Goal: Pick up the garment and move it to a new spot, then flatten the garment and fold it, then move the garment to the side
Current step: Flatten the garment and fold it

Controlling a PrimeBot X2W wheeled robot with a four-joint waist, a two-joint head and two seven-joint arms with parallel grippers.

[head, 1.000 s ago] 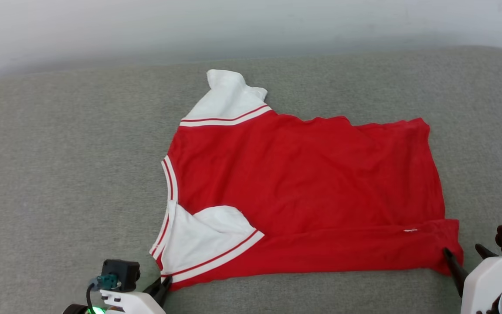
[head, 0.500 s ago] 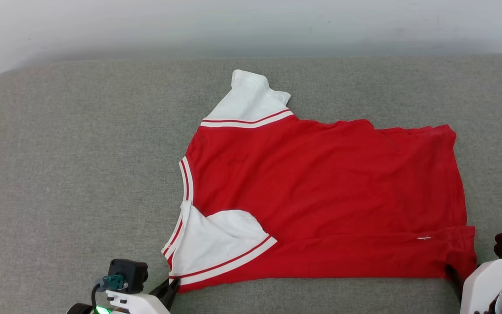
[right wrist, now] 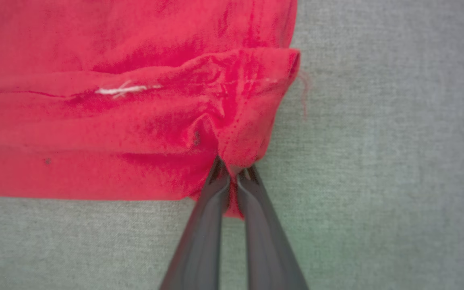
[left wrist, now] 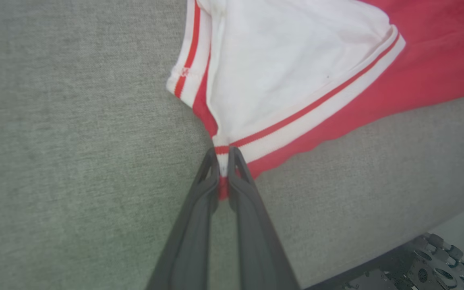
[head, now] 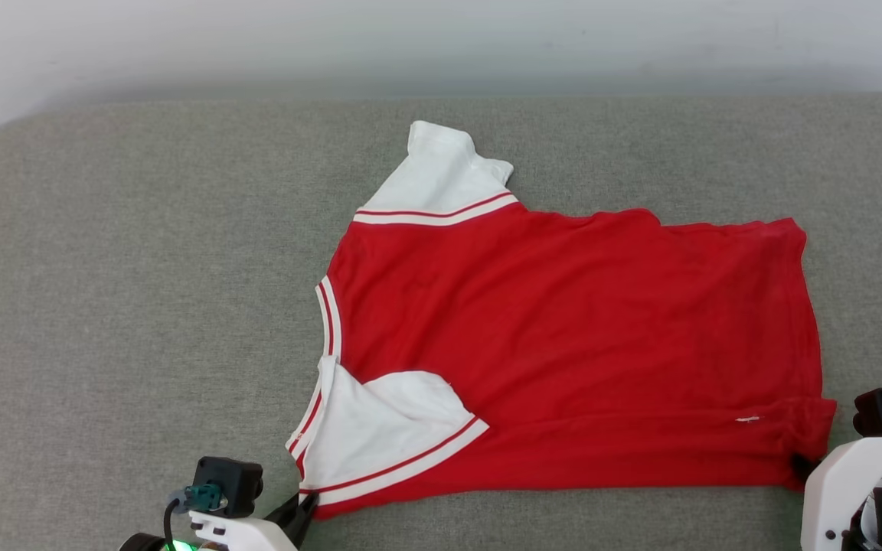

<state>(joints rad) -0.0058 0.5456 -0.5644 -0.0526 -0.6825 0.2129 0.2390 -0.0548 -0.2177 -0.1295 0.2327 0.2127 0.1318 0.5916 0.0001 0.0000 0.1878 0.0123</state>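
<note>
The garment [head: 563,329] lies spread on a grey fabric cushion [head: 142,306], across the centre and right of the head view. Its long axis runs left to right across the frame: the striped neckline [head: 328,321] faces the left edge and the hem [head: 808,306] faces the right. One white sleeve [head: 441,172] points toward the top of the frame, where a pale wall [head: 257,46] stands. The other sleeve [head: 380,428] is folded inward over the red body at the lower left. Along the bottom side a strip of red cloth is turned over on itself — a small white thread mark [head: 747,418] sits on that fold near the lower right.

The left gripper [head: 305,506], at the lower left of the head view, is clamped on the shirt's near-left corner. In the left wrist view its dark fingers [left wrist: 197,217] pinch the striped trim, with red and white cloth caught between the tips.

The right gripper [head: 799,465], at the lower right, is clamped on the hem corner. In the right wrist view the fingertips [right wrist: 206,225] are closed on a bunched tuck of red cloth, and wrinkles spread from the pinch.

The rest of the shirt lies flat with light creases.
</note>
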